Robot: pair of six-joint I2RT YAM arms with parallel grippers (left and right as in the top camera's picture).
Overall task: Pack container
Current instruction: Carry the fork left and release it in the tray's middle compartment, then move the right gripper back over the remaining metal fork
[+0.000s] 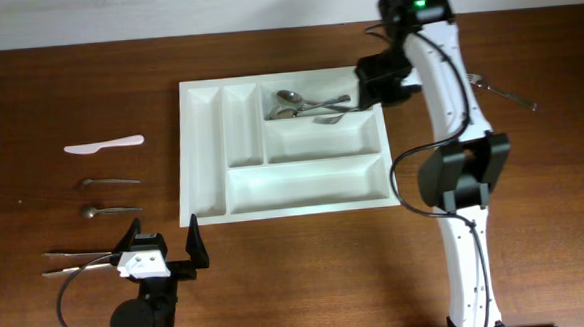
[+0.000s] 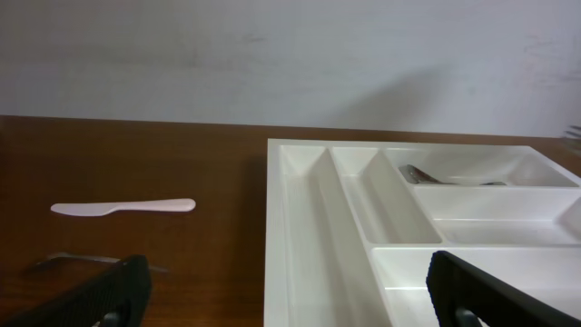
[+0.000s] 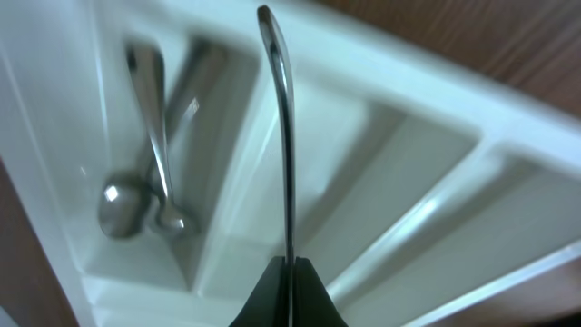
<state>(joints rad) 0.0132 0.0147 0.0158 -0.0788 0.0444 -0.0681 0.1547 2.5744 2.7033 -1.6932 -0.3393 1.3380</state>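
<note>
White plastic forms the container (image 1: 203,153), a rectangular cutlery tray set flat at the middle of the brown wooden table (image 1: 298,273), with two narrow upright compartments on its left and three long horizontal ones on its right. Several metal spoons (image 1: 304,105) are seen lying together in the farthest horizontal compartment. The right gripper (image 3: 289,269) is held over the far right corner of the container, and its jaws are closed tight on the thin handle of a metal utensil (image 3: 287,136), which is carried above the tray's dividers. The working end of that utensil is hidden, so its kind cannot be told. The left gripper (image 1: 163,230) is stationed near the front of the table, just off the container's near left corner, with its jaws spread wide and nothing held. Its dark fingers (image 2: 100,295) are seen at the lower edge of the left wrist view. Left of the container and well apart from it, a pale plastic knife (image 1: 104,145) is laid crosswise, with a small spoon (image 1: 110,180) and a second small spoon (image 1: 109,208) laid nearer the front. Long metal pieces (image 1: 77,261) are laid just beside the left gripper, their kind not discernible. A fork (image 1: 504,93) is noted on the table beyond the right arm, apart from the container.
</note>
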